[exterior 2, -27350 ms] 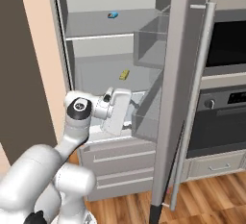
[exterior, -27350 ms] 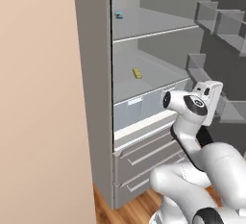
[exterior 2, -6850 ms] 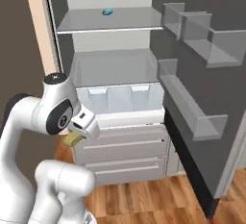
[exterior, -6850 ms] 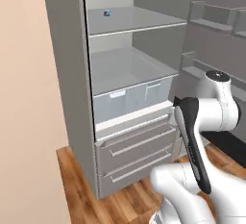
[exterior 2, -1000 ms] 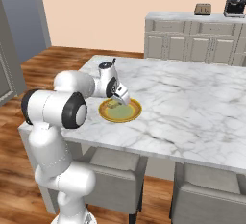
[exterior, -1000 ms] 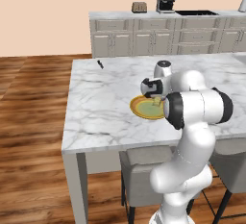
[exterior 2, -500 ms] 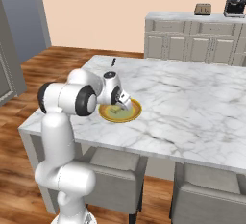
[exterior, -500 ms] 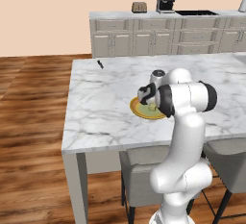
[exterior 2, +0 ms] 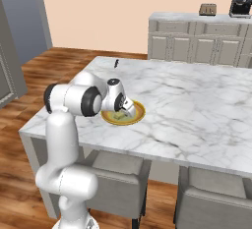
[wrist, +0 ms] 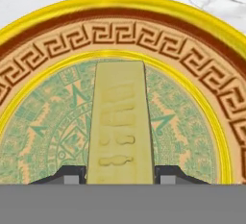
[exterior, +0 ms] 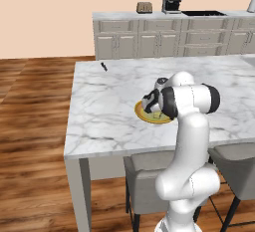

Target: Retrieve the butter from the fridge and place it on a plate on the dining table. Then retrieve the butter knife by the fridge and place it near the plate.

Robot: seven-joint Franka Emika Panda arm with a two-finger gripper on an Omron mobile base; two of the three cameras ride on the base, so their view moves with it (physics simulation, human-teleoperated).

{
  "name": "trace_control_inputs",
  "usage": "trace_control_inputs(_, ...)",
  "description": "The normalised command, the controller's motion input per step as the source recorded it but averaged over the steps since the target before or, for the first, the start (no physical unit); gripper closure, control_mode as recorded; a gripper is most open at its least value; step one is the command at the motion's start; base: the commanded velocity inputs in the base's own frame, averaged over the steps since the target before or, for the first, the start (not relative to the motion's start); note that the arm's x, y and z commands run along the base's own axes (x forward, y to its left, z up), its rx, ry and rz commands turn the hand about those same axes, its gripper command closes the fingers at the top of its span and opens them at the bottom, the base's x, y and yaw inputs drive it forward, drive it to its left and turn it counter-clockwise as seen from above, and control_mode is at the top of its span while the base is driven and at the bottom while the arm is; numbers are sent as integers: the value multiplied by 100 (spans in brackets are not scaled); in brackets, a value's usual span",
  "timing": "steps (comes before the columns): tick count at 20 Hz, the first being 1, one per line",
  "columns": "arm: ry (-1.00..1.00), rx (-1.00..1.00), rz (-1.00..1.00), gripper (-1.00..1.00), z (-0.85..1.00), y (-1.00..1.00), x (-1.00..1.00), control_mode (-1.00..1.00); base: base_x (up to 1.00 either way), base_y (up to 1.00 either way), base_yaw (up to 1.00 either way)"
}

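Tool (wrist: 120, 172) grips the butter (wrist: 120, 127) between both tips, low over the plate (wrist: 211, 103) centre at mid-frame on the marble surface (exterior: 109, 116), presumably to set it flat before release.

Butter (wrist: 120, 122) (pale stick) over plate (wrist: 202, 64)

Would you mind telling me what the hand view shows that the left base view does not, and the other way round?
Hand view alone: the plate's key-pattern rim and patterned green centre, and the embossed butter standing between the two fingers.

Left base view alone: the butter knife near the dining table's far left corner, the cabinet counter with toaster and coffee machine, and chairs.

Both: the dining table's marble top and the plate, with the gripper low over it.
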Motion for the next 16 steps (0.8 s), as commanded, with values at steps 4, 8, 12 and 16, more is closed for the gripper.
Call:
trace_control_inputs(4,0,0,0,100,-35,0,14,-100,0,0,0)
trace_control_inputs(8,0,0,0,100,-18,0,16,-100,0,0,0)
trace_control_inputs(12,0,0,0,100,0,0,8,-100,0,0,0)
trace_control_inputs(16,0,0,0,-100,0,0,5,-100,0,0,0)
